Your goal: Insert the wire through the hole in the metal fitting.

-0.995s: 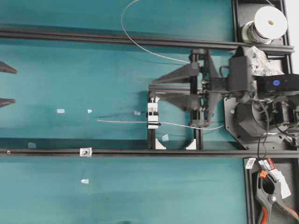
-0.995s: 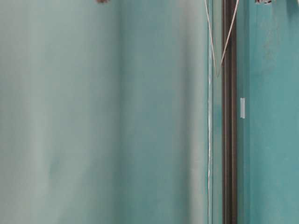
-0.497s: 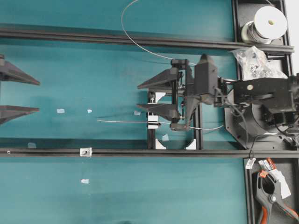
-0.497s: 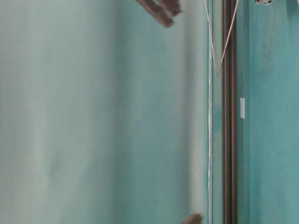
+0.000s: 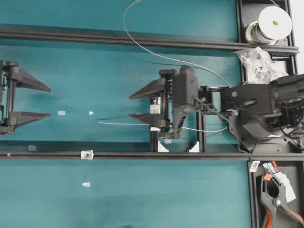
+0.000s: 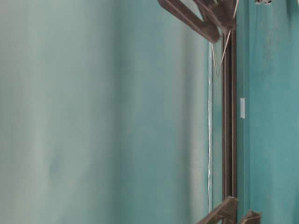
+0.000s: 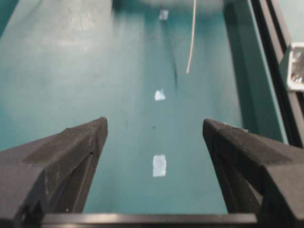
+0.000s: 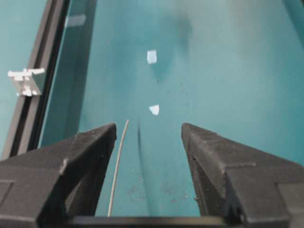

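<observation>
Two gaping claws: left claw, right claw; one wire, one metal fitting.

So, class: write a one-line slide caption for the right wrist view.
Open right end effector above the teal table, the wire lying free between its fingers, the metal fitting on the rail ahead.

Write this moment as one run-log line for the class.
left gripper: open, empty | right gripper: open above wire | metal fitting: on rail, unthreaded

Left pincer fingers wide apart; wire tip ahead; metal fitting at right edge
</observation>
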